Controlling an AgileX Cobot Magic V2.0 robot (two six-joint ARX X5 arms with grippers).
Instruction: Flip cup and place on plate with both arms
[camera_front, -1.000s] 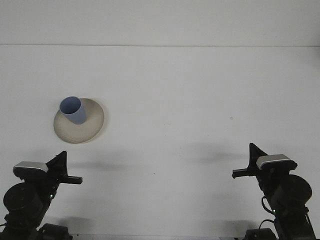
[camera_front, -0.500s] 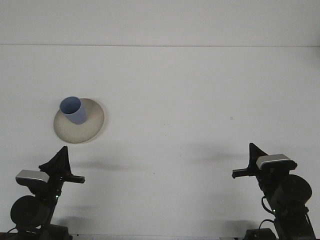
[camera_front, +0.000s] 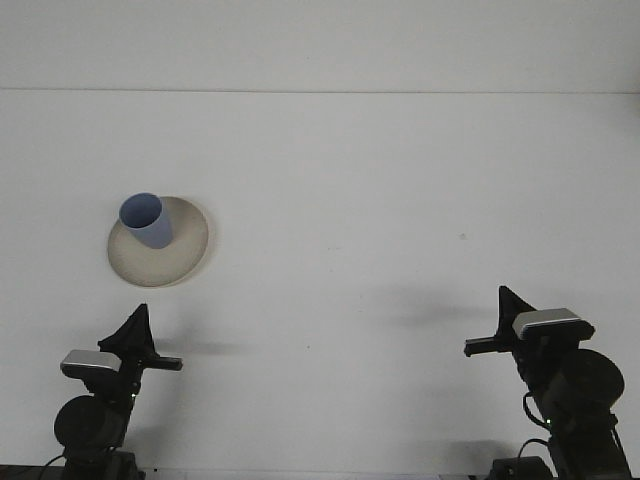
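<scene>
- The pale blue plastic cup (camera_front: 146, 221) stands mouth-up on the back-left part of the round beige plate (camera_front: 180, 250), leaning slightly from this view; the plate sits on the left half of the white table (camera_front: 350, 180).
- The left gripper (camera_front: 140, 342) sits low at the near edge, just in front of the plate and apart from it; it has hold of nothing, and I cannot tell how far its jaws are parted.
- The right gripper (camera_front: 500, 325) sits low at the near right, well apart from the cup and plate; it too carries nothing, and its jaw gap cannot be read from here.
- By my judgement the placing looks done, and the step in hand is getting clear and parking.
- To do that well, keep both arms low and near the table edge, and keep the left one from swinging toward the plate rim, since a nudge could tip the cup.
- Count: one cup, one plate, two grippers, one table.
</scene>
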